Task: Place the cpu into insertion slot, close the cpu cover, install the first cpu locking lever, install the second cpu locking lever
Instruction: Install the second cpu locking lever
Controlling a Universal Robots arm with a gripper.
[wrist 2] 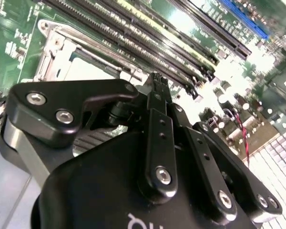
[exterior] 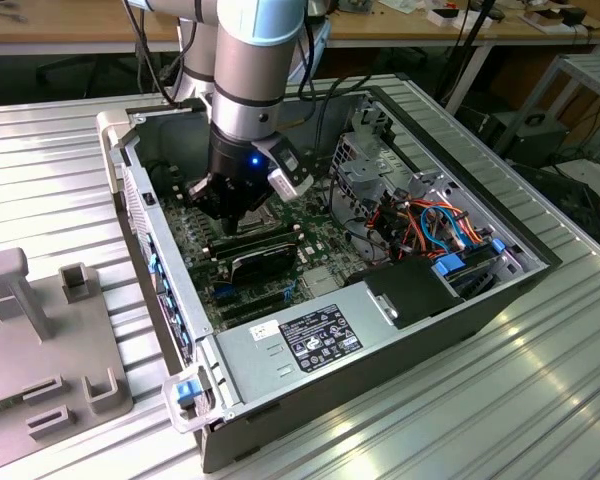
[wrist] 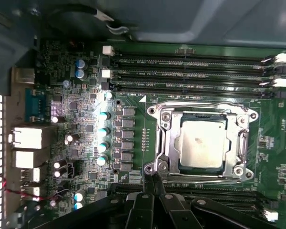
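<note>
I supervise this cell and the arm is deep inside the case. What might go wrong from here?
The gripper has its fingertips together at the edge of the cpu cover, so a slip might scrape the cpu or nearby board parts. The memory slots run close by, and the arm may knock them.

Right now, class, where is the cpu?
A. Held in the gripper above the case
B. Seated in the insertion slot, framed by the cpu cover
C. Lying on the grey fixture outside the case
B: in the first wrist view the cpu lies flat in the insertion slot, with the cpu cover framing it.
</note>
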